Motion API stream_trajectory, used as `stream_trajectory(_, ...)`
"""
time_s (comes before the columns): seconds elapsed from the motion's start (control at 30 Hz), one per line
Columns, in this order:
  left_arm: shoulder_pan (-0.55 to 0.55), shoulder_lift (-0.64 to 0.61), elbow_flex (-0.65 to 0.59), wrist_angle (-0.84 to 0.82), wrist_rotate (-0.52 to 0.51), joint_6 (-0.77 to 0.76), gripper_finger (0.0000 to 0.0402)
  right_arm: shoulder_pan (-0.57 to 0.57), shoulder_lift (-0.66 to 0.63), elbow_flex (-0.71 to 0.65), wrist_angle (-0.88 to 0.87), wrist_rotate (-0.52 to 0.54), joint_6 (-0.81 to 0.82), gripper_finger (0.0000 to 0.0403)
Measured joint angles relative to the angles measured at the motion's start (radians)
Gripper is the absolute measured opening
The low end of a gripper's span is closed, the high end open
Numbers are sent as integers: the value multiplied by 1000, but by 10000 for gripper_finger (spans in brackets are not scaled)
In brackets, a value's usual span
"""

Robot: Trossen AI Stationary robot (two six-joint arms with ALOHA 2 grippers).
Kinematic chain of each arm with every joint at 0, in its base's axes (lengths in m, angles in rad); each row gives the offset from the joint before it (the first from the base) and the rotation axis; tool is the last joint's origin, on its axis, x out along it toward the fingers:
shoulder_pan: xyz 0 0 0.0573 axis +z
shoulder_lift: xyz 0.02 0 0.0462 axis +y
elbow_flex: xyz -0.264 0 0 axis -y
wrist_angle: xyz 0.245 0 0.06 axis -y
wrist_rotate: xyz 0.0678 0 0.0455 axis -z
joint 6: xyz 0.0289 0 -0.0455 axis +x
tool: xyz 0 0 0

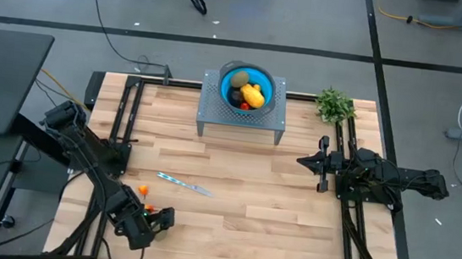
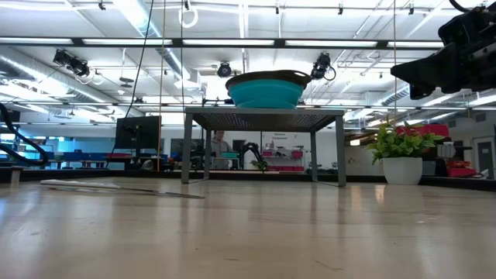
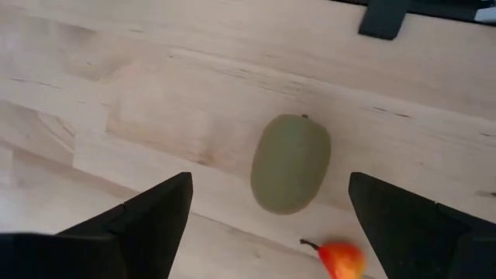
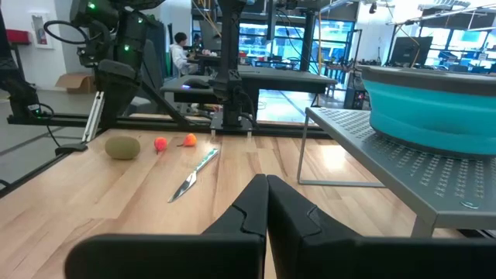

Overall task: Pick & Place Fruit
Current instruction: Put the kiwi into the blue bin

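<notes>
Left pincer (image 3: 267, 225) — kiwi (image 3: 291, 163), red fruit (image 3: 341, 258) below

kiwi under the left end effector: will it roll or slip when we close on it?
The kiwi is a smooth oval lying on its side on bare wood, so a push would probably roll it. The open left end effector straddles it, but an off-centre squeeze might squirt it toward the small red fruit beside it.

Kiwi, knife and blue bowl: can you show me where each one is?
kiwi (image 3: 291, 163): left wrist view, middle of its green-brown skin.
knife (image 4: 192, 175): right wrist view, midway along its slim body.
blue bowl (image 2: 266, 94): low view, front of its wall, on the metal stand.
</notes>
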Motion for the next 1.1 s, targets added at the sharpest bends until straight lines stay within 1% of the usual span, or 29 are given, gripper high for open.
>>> stream_trajectory(0.23,0,0,-64,45,0,-10,355,0,0,0,0,0,0,7)
stream_trajectory(0.5,16,0,-138,69,48,4,355,0,0,0,0,0,0,7)
stream_trajectory(0.7,33,0,-140,92,55,5,355,0,0,0,0,0,0,7)
stream_trajectory(0.87,38,3,-140,120,100,42,355,0,0,0,0,0,0,7)
stream_trajectory(1.0,38,42,-138,127,102,72,355,0,0,0,0,0,0,7)
stream_trajectory(1.1,38,79,-135,128,90,66,355,0,0,0,0,0,0,7)
